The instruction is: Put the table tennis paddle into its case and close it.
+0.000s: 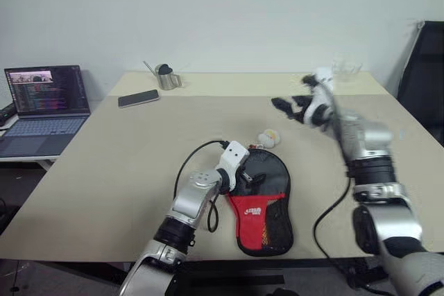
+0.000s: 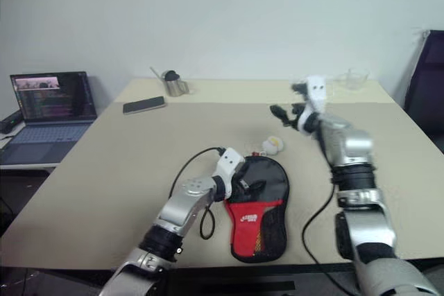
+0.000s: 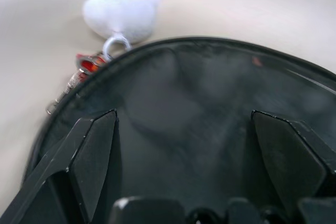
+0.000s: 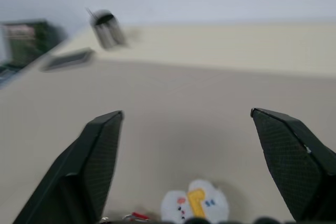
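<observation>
The case [image 1: 258, 214] lies flat near the table's front edge, grey-black top away from me, red logo part and mesh pocket toward me. Its white-yellow charm [image 1: 269, 138] rests on the table just beyond the top. The table tennis paddle is hidden. My left gripper [image 1: 250, 177] hovers open low over the case's dark top [image 3: 184, 93], fingers spread with nothing between them. My right gripper [image 1: 290, 107] is raised above the table beyond and right of the case. It is open and empty and looks nearly level over the charm [image 4: 194, 204].
A dark smartphone [image 1: 138, 98] and a metal cup [image 1: 166, 77] sit at the back left of the table [image 1: 104, 164]. A clear glass container [image 1: 345, 71] stands at the back right. A laptop [image 1: 45, 105] is on a side desk at left, a black chair [image 1: 424, 81] at right.
</observation>
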Available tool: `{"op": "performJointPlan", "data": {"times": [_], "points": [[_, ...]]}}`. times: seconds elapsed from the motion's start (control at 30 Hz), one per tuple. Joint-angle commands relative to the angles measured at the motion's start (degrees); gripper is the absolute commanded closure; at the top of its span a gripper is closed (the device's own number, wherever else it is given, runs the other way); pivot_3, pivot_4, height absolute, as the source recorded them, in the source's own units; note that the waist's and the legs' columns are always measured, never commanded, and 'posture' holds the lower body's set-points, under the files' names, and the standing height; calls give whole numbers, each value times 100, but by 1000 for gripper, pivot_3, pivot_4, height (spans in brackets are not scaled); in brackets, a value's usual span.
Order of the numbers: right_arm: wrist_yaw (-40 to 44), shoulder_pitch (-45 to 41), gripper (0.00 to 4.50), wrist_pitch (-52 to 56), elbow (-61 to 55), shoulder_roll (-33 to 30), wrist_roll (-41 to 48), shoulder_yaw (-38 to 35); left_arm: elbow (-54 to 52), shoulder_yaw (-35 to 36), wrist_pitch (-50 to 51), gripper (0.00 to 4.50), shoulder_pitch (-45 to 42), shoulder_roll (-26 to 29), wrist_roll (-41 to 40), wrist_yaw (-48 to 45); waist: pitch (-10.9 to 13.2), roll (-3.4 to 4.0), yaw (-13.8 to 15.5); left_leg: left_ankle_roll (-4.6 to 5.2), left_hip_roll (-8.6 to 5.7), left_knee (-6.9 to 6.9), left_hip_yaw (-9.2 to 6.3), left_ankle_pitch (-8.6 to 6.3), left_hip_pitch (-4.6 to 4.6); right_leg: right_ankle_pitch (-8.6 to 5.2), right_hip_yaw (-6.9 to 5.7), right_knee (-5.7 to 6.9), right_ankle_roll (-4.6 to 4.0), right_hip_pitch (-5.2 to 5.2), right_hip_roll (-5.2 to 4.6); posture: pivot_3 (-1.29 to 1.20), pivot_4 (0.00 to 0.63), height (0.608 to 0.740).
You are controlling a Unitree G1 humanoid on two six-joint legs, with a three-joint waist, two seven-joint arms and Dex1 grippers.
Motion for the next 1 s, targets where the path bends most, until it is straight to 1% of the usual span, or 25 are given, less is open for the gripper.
{"op": "performJointPlan", "data": {"times": [0.03,0.13,0.3,0.5,0.63,0.73,0.87,1.0], "points": [[-595,-432,247,-588,1122,244,-316,-109,94,58,-50,24,1,-22,44,140,0,0,9,0,-2,-1,-2,0,-6,0,-2,-4,0,-2,-3,0,150,740],[-902,-667,247,-980,2143,461,-463,-168,-104,48,27,24,124,35,41,129,0,1,3,0,-10,-1,-2,0,-8,0,-2,-5,0,-3,-10,0,150,740],[-1397,-819,247,-1278,3150,607,-803,-117,-508,45,219,24,315,119,31,171,-3,6,-63,1,-8,-4,-1,0,-2,0,1,0,0,-3,-8,0,150,740],[-1390,-845,247,-1440,3505,787,-746,-299,-792,102,387,24,440,226,23,290,-12,19,-123,3,-8,-4,-3,-1,7,0,0,5,0,7,-8,0,150,740],[-1486,-887,247,-1635,3600,909,-793,-366,-734,100,388,24,429,232,-20,269,-13,21,-134,3,-8,-3,-3,-1,8,0,0,8,0,7,-7,0,150,740],[-1562,-935,868,-1686,3650,979,-792,-409,-477,75,318,0,303,134,-122,112,-13,22,-133,2,-8,-3,-3,-1,8,0,0,8,0,7,-7,0,150,740],[-1825,-973,2257,-1705,3640,1014,-790,-462,-41,40,149,0,243,48,-199,-150,-18,29,-126,2,-10,-2,-6,-1,8,0,-3,7,0,10,-7,0,150,740],[-1851,-973,3579,-1657,3542,991,-783,-468,130,54,91,0,291,11,-205,-230,-30,44,-117,2,-12,-2,-9,-1,8,0,-5,6,0,13,-8,0,150,740]]}}
